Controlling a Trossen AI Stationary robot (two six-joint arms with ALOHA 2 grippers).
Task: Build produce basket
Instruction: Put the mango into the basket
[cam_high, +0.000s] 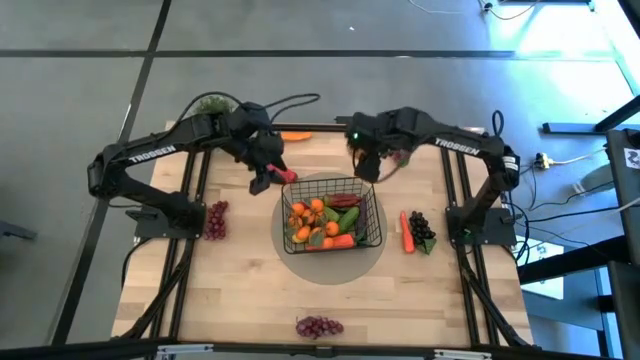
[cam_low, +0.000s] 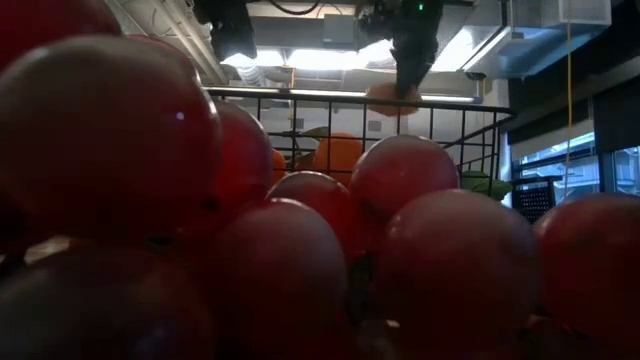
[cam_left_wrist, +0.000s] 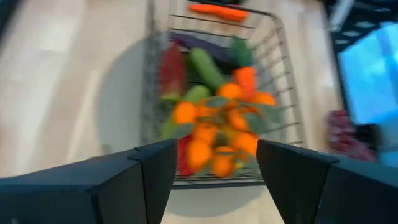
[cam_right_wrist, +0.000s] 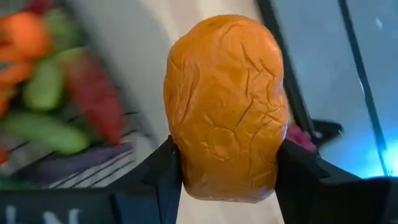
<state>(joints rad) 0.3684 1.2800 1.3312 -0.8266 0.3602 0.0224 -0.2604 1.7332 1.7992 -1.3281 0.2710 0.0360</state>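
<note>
The black wire basket (cam_high: 372, 192) stands on a round grey mat at the table's middle. It holds produce: oranges (cam_high: 312, 210), a green cucumber (cam_left_wrist: 205, 67), a red pepper and a carrot. My right gripper (cam_high: 367, 168) hangs above the basket's far edge, shut on an orange-brown lumpy piece (cam_right_wrist: 224, 106). My left gripper (cam_left_wrist: 208, 174) is open with nothing between its fingers. It hovers over the basket's far left corner (cam_high: 272, 180) and points down at the produce. My right gripper pinches the lumpy piece between its two fingers, one on each of its lower sides (cam_right_wrist: 180, 168). The fingers point steeply down, and most of the piece juts out past their tips. It is lifted clear, above the basket's rim (cam_low: 350, 97).
Loose on the table lie red grapes (cam_high: 215, 218) at the left, red grapes (cam_high: 320, 326) near the front edge, a carrot (cam_high: 407, 232) with dark grapes (cam_high: 424, 232) at the right, and a carrot (cam_high: 296, 136) at the far edge. A leafy plant (cam_high: 212, 103) stands far left. Grapes (cam_low: 300, 230) fill the low view.
</note>
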